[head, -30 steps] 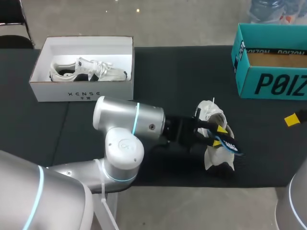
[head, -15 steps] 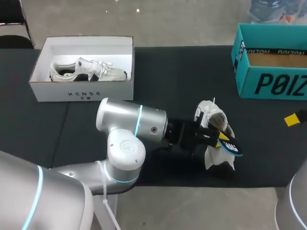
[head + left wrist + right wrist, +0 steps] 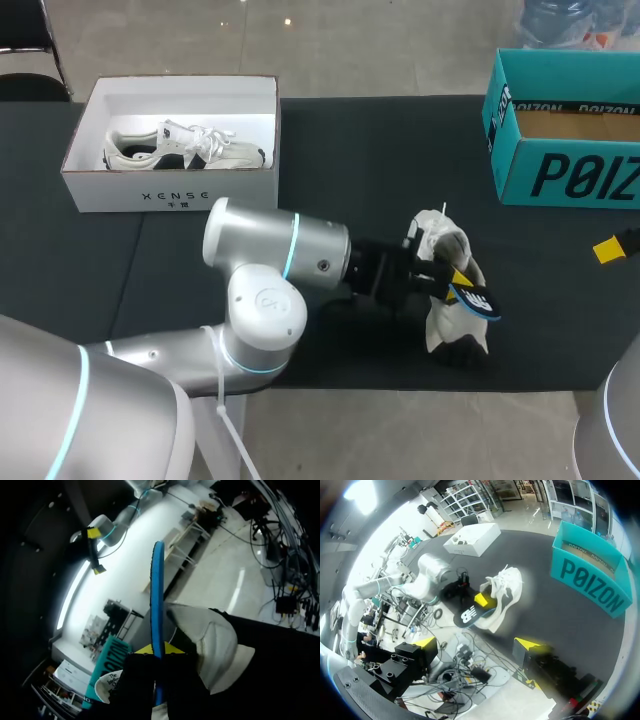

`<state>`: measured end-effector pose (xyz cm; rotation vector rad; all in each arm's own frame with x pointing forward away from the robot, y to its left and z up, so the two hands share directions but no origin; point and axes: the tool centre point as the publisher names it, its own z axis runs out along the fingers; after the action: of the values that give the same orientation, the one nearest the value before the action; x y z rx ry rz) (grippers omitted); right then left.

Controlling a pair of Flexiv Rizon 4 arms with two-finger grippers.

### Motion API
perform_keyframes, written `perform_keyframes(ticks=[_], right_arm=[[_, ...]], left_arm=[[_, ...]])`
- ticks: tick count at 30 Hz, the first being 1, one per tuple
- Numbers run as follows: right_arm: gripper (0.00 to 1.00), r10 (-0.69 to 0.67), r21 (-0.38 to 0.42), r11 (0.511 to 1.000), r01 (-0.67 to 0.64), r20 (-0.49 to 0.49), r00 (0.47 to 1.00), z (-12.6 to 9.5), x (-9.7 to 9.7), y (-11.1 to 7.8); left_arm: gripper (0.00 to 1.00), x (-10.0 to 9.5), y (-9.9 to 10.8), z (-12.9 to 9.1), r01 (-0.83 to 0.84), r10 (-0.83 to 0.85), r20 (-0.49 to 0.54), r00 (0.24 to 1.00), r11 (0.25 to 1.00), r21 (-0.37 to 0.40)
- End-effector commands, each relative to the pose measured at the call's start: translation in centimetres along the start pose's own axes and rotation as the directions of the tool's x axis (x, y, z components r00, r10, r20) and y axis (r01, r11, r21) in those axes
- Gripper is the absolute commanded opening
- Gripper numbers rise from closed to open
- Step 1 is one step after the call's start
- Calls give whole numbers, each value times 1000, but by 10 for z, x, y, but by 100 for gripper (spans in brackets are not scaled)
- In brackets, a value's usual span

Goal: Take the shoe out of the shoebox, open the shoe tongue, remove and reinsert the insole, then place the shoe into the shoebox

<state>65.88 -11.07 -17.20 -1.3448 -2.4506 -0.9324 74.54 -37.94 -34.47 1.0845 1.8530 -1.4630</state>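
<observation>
- The left gripper point(image 3: 450, 278) pinches the blue-and-black insole point(image 3: 476, 299) between its yellow tips at the mouth of the white shoe point(image 3: 452, 320). The shoe stands on the black table point(image 3: 350, 150), right of the middle and near the front edge.
- The right gripper point(image 3: 476, 643) hangs well off to the side with its fingers spread wide, holding nothing.
- Risk: nothing steadies the shoe, so a push or pull on the insole could tip it or drag it toward the table's front edge.
- Risk: the grip sits near one end of the insole, so the long free end could fold, or snag on the collar and go in crooked.
- The shoe's long axis runs from the far side of the table toward the front edge. Which end is the toe cannot be told.
- The insole juts out of the shoe, away from the left arm, and the left wrist view shows it edge-on.
- The open teal box point(image 3: 565, 130), probably the shoe's own, is at the far right. A white box point(image 3: 170, 190) holding a second shoe point(image 3: 185, 145) is at the far left.
</observation>
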Motion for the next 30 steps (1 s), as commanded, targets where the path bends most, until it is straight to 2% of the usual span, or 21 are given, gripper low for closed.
perform_keyframes(ticks=[1, 4, 8, 9, 10, 11, 13, 19, 30], right_arm=[[100, 1, 1, 1000, -1, 2, 1000, 1, 0, -1], [100, 1, 1, 1000, -1, 2, 1000, 1, 0, -1], [100, 1, 1, 1000, -1, 2, 1000, 1, 0, -1], [100, 1, 1, 1000, -1, 2, 1000, 1, 0, -1], [100, 1, 1, 1000, -1, 2, 1000, 1, 0, -1], [100, 1, 1, 1000, -1, 2, 1000, 1, 0, -1], [100, 1, 1, 1000, -1, 2, 1000, 1, 0, -1], [100, 1, 1, 1000, -1, 2, 1000, 1, 0, -1], [100, 1, 1, 1000, -1, 2, 1000, 1, 0, -1]], left_arm=[[0, -1, 12, 5, 4, -4, -16, 1000, 1000, -19], [0, -1, 17, 6, 11, -12, -19, 1000, 999, -30], [0, -7, 12, 4, 7, -7, -23, 1000, 1000, -20], [11, -8, 11, 4, 8, -9, -24, 1000, 1000, -16], [34, -9, 9, 3, 9, -10, -27, 1000, 1000, -15], [44, -10, 8, 2, 10, -10, -27, 1000, 1000, -12], [49, -13, 4, -2, 12, -12, -26, 1000, 1000, -8], [45, -20, -4, -12, 6, -6, -17, 1000, 1000, -4], [35, -19, -18, -19, 9, -8, -19, 1000, 1000, 18]])
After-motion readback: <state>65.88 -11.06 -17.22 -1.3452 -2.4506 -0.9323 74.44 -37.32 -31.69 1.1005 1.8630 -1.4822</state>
